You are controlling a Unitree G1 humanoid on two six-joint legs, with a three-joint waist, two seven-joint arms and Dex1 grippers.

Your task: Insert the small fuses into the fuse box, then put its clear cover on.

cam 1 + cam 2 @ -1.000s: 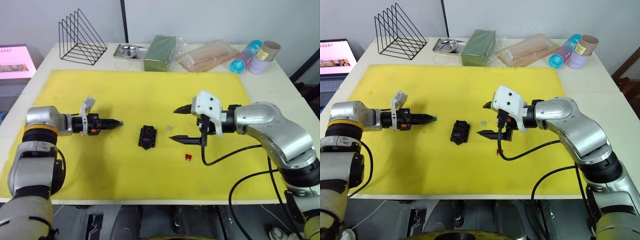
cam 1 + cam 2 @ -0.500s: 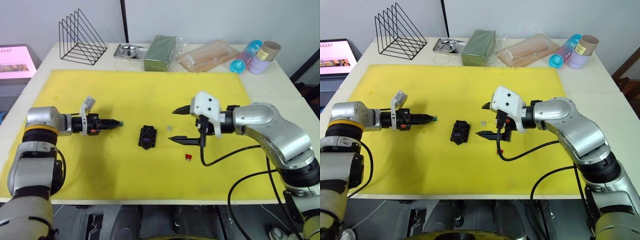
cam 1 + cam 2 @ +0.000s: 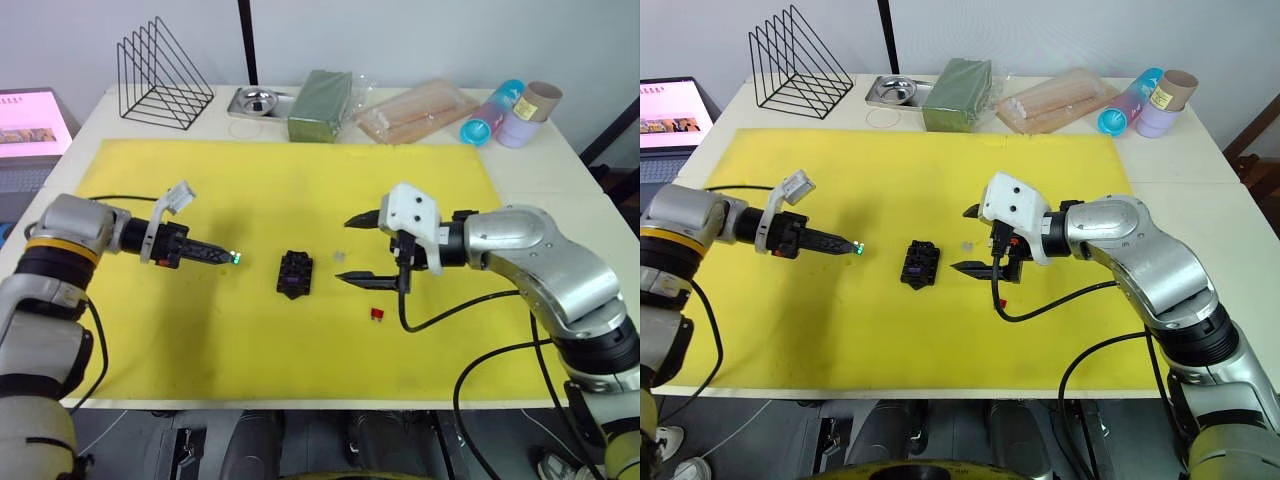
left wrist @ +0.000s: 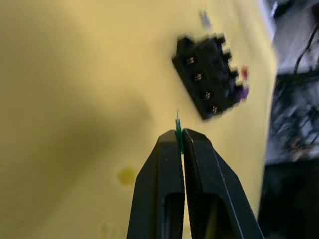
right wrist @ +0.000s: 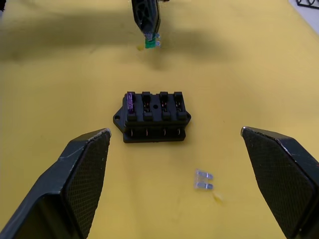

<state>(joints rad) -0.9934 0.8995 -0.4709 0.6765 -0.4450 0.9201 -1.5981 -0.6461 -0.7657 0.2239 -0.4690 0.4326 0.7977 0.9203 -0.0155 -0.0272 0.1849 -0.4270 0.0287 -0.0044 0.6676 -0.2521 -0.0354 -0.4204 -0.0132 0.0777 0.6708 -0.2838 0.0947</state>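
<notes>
The black fuse box (image 3: 295, 273) lies on the yellow mat (image 3: 200, 330), a purple fuse (image 5: 130, 103) seated in one end slot. My left gripper (image 3: 233, 257) is shut on a green fuse (image 4: 178, 135), held just above the mat left of the box. My right gripper (image 3: 352, 249) stands wide open to the right of the box, empty. A pale clear fuse (image 5: 203, 180) lies on the mat between the box and the right gripper. A red fuse (image 3: 377, 314) lies below the right gripper. The clear cover is out of view.
Along the table's back edge stand a black wire rack (image 3: 160, 75), a metal tray (image 3: 257, 102), a large green block (image 3: 321, 105), a clear bag of sticks (image 3: 418, 112) and cups (image 3: 513, 112). A lit screen (image 3: 30, 125) sits at the far left.
My left gripper has tilted down and shifted slightly up and away from the fuse box with the green fuse in it. The right arm has stayed still.
</notes>
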